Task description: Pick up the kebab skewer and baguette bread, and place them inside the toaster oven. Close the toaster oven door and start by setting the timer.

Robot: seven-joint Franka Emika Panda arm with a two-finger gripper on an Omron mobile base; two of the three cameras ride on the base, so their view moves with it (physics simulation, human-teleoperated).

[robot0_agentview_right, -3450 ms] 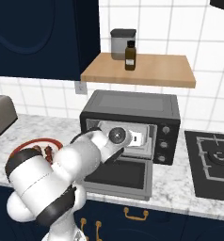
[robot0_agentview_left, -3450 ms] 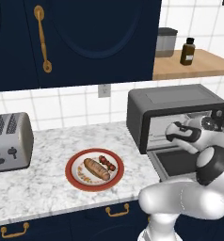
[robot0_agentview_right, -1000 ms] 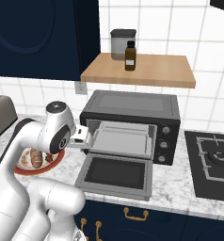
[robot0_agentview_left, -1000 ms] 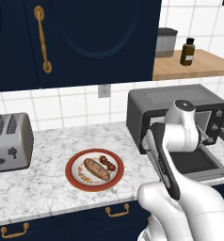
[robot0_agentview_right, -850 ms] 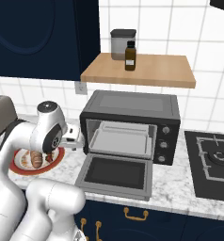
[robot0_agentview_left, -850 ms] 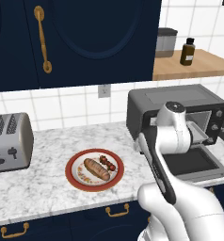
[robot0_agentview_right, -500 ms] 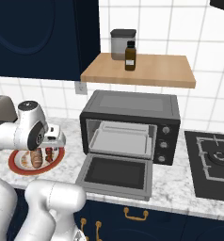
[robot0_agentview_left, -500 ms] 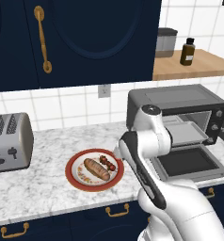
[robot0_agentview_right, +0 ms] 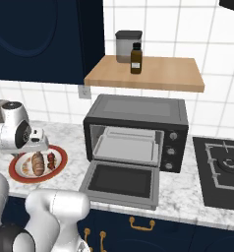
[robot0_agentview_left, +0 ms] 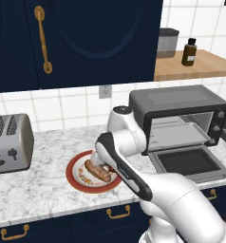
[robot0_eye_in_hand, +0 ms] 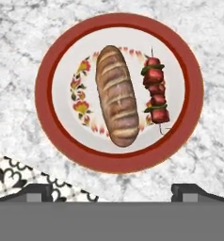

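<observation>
Below my gripper [robot0_eye_in_hand: 112, 188], on the grey-white marbled tabletop [robot0_eye_in_hand: 20, 56], sits a round white plate with a broad red rim [robot0_eye_in_hand: 45, 77]. Its jaws stand wide apart and carry nothing.

On the plate, in the hand view, the golden-brown elongated baguette bread [robot0_eye_in_hand: 116, 95] lies at the centre, its long axis running from 12 to 6 o'clock. Just beside it, toward 3 o'clock and parallel, lies the kebab skewer [robot0_eye_in_hand: 155, 93], a thin stick threaded with red and dark chunks. Both sit toward 12 o'clock from my fingertips. I judge the skewer's thin line falls across the line between my fingers, so a straight descent could straddle it.

Off to my right, the large dark grey toaster oven [robot0_agentview_right: 138, 110] waits with its glass-fronted toaster oven door [robot0_agentview_right: 121, 183] folded down flat.
</observation>
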